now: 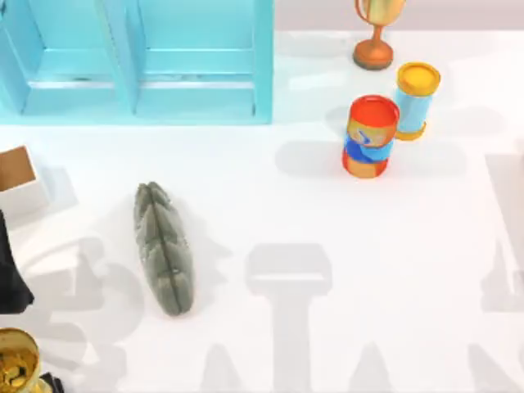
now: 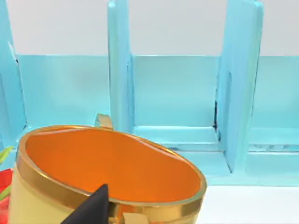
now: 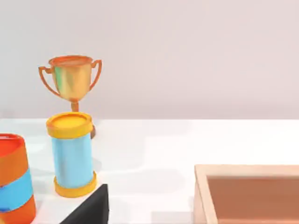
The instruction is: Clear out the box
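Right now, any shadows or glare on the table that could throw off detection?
Top view: broad grey arm-shaped shadows lie across the table, and the grey lump casts a soft one. Right wrist view: faint shadow beside the blue can. No glare in either.

A: What gets cut off near the turquoise shelf unit (image 1: 139, 61)?
B: Its top runs off the frame. Below it, the box (image 1: 18, 180) is clipped at the left edge, and so is the gold cup (image 1: 15, 364) further down.
A: And the trophy (image 1: 375, 29)?
B: Its bowl is cropped, right of the shelf.
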Robot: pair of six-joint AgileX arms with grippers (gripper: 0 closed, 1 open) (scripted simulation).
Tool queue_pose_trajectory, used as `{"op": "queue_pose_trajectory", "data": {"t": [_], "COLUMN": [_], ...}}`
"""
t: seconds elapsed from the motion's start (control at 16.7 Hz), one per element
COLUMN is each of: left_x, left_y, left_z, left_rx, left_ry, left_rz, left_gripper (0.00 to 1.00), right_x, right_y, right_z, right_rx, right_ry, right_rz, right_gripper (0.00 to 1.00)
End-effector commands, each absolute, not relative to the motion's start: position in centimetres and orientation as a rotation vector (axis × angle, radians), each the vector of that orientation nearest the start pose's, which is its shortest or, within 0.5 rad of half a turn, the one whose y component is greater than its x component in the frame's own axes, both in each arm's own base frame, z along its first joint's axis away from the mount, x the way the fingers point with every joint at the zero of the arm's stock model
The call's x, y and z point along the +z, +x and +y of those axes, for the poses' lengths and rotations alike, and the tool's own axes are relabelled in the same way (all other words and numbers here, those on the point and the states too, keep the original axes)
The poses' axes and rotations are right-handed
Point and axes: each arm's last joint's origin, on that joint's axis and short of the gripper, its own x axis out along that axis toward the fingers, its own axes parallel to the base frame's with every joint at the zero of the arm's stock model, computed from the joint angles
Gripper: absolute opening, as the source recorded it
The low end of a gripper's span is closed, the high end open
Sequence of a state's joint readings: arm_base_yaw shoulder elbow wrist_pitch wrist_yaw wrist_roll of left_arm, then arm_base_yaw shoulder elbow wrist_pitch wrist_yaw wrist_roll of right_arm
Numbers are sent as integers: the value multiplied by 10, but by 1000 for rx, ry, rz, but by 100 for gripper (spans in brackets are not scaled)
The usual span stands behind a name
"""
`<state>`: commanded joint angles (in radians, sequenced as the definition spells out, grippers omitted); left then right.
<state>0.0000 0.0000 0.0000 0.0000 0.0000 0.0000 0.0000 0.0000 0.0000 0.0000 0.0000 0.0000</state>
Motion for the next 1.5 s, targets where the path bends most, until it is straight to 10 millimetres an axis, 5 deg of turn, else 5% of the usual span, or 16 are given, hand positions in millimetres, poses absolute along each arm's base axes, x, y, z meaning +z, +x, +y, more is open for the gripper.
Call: {"op": "queue_pose_trajectory", "data": {"t": [0.24,0.6,0.96,1.26,1.5], "left_x": [160,160,160,160,160], "left_y": [106,106,106,106,106], "left_z": [-1,-1,-1,-1,-1], "left_rx": [0,0,0,0,0], "left_ry": [0,0,0,0,0], "left_rz": [0,0,0,0,0], "left_gripper": [100,100,100,100,100], "right_x": [165,210,245,241,233], "right_y": [106,119,178,233,254], "right_z": [-3,-19,-59,-111,-145], "right_rx": [-16,-124,-157,-92,-29], "right_ry": [-15,-118,-146,-78,-14], "right_rz": [32,372,936,1343,1528], "right_gripper": [100,100,100,100,100]}}
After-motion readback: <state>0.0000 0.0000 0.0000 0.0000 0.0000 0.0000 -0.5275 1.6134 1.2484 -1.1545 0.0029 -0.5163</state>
